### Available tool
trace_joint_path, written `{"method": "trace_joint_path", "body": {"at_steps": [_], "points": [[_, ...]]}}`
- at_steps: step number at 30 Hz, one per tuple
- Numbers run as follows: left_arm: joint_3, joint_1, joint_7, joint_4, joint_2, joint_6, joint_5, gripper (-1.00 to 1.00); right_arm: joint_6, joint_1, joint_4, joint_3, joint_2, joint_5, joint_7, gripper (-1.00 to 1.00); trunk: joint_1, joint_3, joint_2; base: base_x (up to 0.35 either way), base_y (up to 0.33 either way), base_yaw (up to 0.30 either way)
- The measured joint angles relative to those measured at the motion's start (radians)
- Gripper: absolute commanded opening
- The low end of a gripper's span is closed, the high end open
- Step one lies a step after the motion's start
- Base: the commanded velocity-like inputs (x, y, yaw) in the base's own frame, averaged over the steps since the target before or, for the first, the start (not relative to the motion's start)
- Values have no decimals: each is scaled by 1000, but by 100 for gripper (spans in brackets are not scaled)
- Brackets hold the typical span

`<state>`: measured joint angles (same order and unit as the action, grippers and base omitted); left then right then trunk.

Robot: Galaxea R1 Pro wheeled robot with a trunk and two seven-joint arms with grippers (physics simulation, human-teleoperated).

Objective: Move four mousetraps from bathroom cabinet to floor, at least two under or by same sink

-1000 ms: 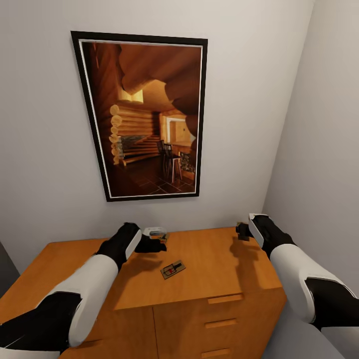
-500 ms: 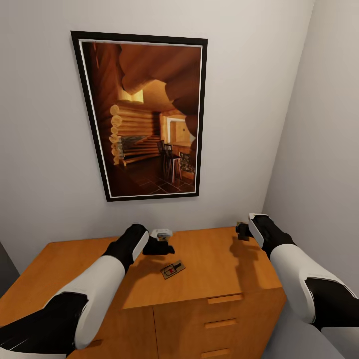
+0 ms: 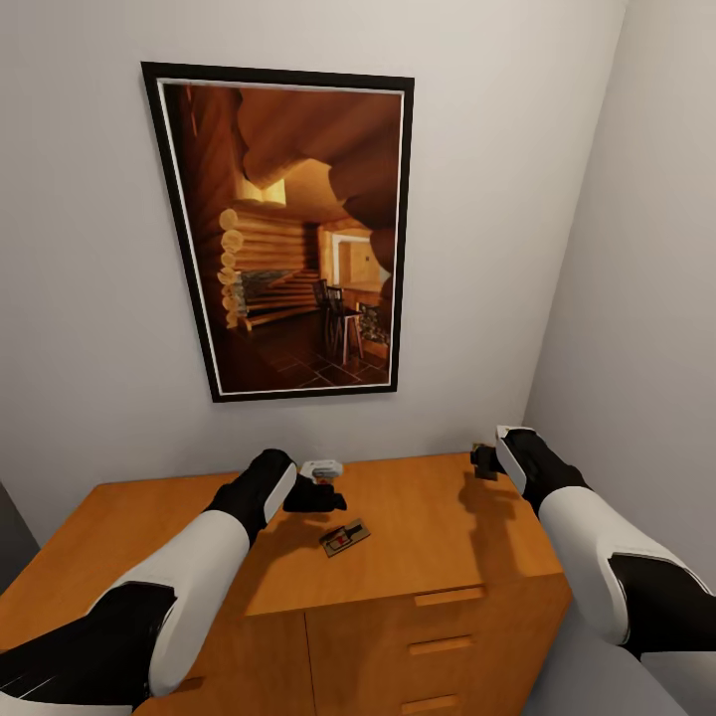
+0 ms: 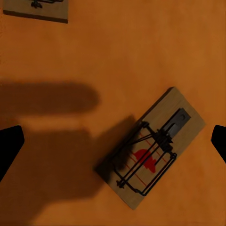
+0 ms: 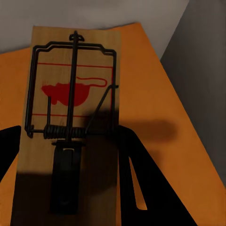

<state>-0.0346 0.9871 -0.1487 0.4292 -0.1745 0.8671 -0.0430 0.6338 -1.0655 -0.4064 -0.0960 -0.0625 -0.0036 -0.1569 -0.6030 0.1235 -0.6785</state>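
The left gripper (image 3: 333, 495) hangs over the cabinet (image 3: 438, 517) top with its fingers spread wide; in the left wrist view the two dark fingertips (image 4: 9, 148) sit far apart at either side, with a trap (image 4: 151, 147) lying flat on the wood between them, skewed to the line between the fingers. In the head view that trap (image 3: 345, 537) lies just in front of the gripper, near the middle of the top. The right gripper (image 3: 484, 461) is held above the back right corner of the cabinet, clamped on a second trap (image 5: 70, 117), which stands out along its fingers with the red mouse print and wire bar facing the camera.

Judging by this, the step in hand is picking up the next trap with the left arm while the right carries its own. The next move calls for lowering the open left gripper straight down, and probably turning the wrist so the fingers close across the board's narrow sides. The board is thin and flat, so the fingers must reach nearly to the wood, or they may slide over it.

Counted: three traps show, one held, one under the left gripper, and a third (image 4: 36, 9) cut off at the edge of the left wrist view. One cabinet, one framed picture (image 3: 283, 234) on the wall.
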Motion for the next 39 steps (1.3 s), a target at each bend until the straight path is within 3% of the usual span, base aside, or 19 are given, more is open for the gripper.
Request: {"method": "trace_joint_path", "body": {"at_steps": [13, 33, 39], "points": [[0, 0, 2, -1, 0, 1, 2, 100, 0, 0, 0, 0, 1, 0, 0, -100, 0, 0, 0, -180, 0, 0], [0, 0, 0, 1, 0, 0, 2, 100, 0, 0, 0, 0, -1, 2, -2, -100, 0, 0, 0, -11, 0, -1], [0, 0, 0, 1, 0, 0, 2, 100, 0, 0, 0, 0, -1, 3, -15, -100, 0, 0, 0, 0, 0, -190]]}}
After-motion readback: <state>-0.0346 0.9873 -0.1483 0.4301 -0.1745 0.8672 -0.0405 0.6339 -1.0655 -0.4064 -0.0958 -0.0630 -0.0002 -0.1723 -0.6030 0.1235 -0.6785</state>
